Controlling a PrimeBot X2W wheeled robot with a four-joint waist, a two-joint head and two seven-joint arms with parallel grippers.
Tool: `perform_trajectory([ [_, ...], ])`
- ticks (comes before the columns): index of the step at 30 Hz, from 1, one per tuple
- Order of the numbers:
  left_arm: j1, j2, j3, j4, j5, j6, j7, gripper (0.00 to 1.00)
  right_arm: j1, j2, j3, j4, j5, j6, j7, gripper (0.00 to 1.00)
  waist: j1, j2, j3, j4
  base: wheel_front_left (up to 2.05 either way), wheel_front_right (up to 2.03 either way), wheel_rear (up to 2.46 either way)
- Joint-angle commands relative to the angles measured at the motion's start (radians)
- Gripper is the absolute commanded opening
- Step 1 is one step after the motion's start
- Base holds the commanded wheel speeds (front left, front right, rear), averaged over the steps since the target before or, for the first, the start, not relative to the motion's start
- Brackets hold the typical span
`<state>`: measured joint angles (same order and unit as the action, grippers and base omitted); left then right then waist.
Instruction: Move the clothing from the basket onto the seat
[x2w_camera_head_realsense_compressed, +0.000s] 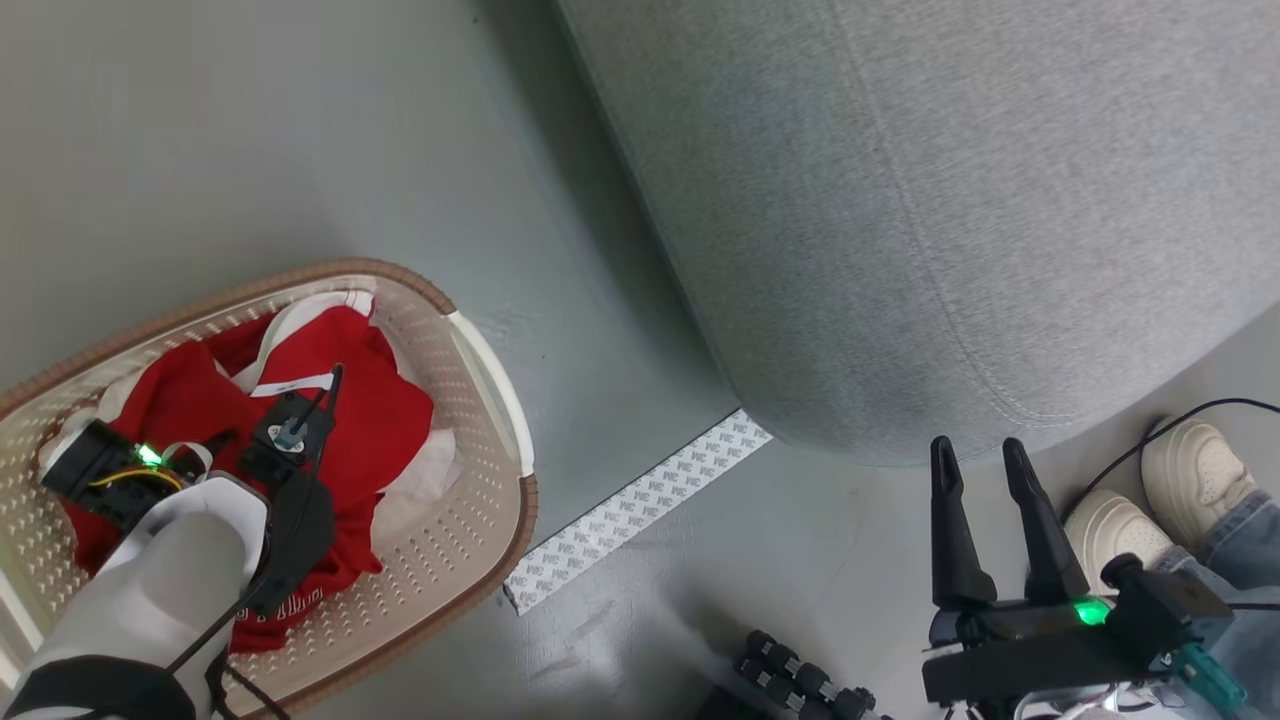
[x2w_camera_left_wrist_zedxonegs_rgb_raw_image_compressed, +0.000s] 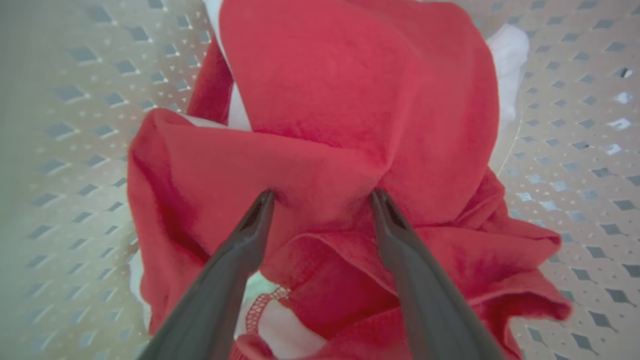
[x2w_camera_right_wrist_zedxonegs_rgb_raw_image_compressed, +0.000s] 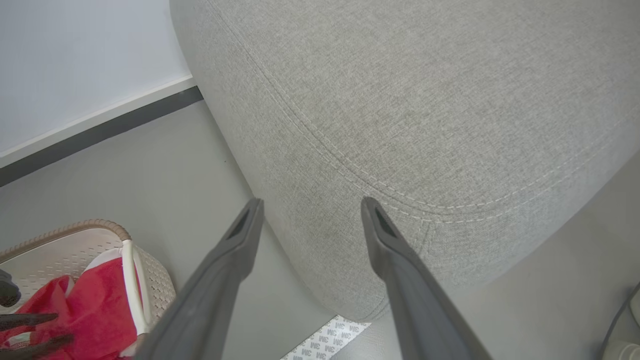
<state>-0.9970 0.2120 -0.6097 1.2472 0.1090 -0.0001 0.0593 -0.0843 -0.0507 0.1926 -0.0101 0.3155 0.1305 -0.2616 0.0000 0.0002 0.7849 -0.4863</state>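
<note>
While the bright red soft fabric clothing with white trim lies bunched in the oval cream perforated plastic basket, no garment shows on the large light grey upholstered seat. Left gripper: jaws spread, 2 fingers straddling a red fold, nothing grasped. Right gripper: spread, empty, beside the seat. Transfer judged unstarted.

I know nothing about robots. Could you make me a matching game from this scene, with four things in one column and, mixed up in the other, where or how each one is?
1. clothing
2. seat
3. left hand
4. right hand

A. open, holding nothing, near the seat's edge
B. red, piled in the basket
C. open, straddling a red fold
D. light grey, with a stitched seam

Pairs: 1-B, 2-D, 3-C, 4-A
</note>
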Motion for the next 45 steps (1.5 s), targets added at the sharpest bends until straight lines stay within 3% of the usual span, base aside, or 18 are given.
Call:
perform_trajectory([
  [1, -0.007, 0.007, -0.007, 0.007, 0.006, -0.002, -0.002, 1.00, 0.014, 0.001, 0.000, -0.006, -0.007, 0.000, -0.005, 1.00, 0.0000, -0.0002, 0.016, 0.012, 0.04, 0.04, 0.04],
  [5, -0.007, -0.004, -0.004, 0.015, -0.014, -0.009, -0.008, 1.00, 0.039, 0.001, 0.001, -0.026, -0.015, 0.000, -0.005, 1.00, 0.0000, -0.0002, 0.033, 0.025, 0.03, 0.03, 0.03],
  [6, -0.007, -0.007, -0.005, 0.018, -0.015, -0.003, -0.010, 0.77, 0.043, 0.001, 0.002, -0.029, -0.017, 0.000, -0.005, 1.00, 0.0000, -0.0002, 0.036, 0.028, 0.03, 0.03, 0.03],
  [7, -0.006, -0.010, -0.007, 0.020, -0.017, 0.000, -0.012, 0.27, 0.049, 0.001, 0.002, -0.032, -0.019, 0.000, -0.005, 1.00, 0.0000, -0.0002, 0.039, 0.030, 0.04, 0.04, 0.04],
  [8, -0.005, -0.014, -0.006, 0.021, -0.024, -0.001, -0.018, 0.00, 0.055, 0.001, 0.003, -0.035, -0.019, 0.000, -0.005, 1.00, 0.0000, -0.0002, 0.040, 0.032, 0.03, 0.03, 0.03],
  [15, -0.005, -0.053, -0.001, 0.028, -0.049, 0.006, -0.046, 0.00, 0.061, 0.001, -0.002, -0.042, -0.021, 0.000, -0.005, 1.00, 0.0000, -0.0002, 0.037, 0.037, 0.00, 0.00, 0.00],
  [22, -0.012, -0.055, 0.029, 0.027, -0.102, -0.014, -0.087, 0.00, 0.005, 0.001, 0.032, -0.017, -0.025, 0.000, -0.005, 1.00, 0.0000, -0.0002, -0.006, 0.032, 0.00, 0.00, 0.00],
  [25, 0.009, -0.045, 0.029, 0.024, -0.116, -0.044, -0.129, 0.00, -0.033, 0.001, 0.046, 0.011, -0.028, 0.000, -0.005, 1.00, 0.0000, -0.0002, -0.037, 0.036, 0.00, 0.00, 0.00],
  [35, 0.114, -0.141, 0.037, -0.025, -0.209, -0.111, -0.274, 0.00, -0.054, -0.001, 0.042, 0.148, -0.118, 0.000, -0.003, 1.00, 0.0000, -0.0002, -0.312, 0.205, 0.00, 0.00, 0.00],
  [40, 0.189, -0.163, 0.031, -0.078, -0.282, -0.125, -0.295, 0.00, -0.017, -0.002, 0.028, 0.222, -0.172, 0.000, 0.009, 1.00, 0.0000, -0.0002, -0.492, 0.302, 0.00, 0.00, 0.00],
  [45, 0.259, -0.163, -0.034, -0.231, -0.404, -0.129, -0.267, 0.00, 0.031, -0.002, 0.025, 0.239, -0.192, 0.000, 0.043, 1.00, 0.0000, -0.0002, -0.631, 0.385, 0.00, 0.00, 0.00],
])
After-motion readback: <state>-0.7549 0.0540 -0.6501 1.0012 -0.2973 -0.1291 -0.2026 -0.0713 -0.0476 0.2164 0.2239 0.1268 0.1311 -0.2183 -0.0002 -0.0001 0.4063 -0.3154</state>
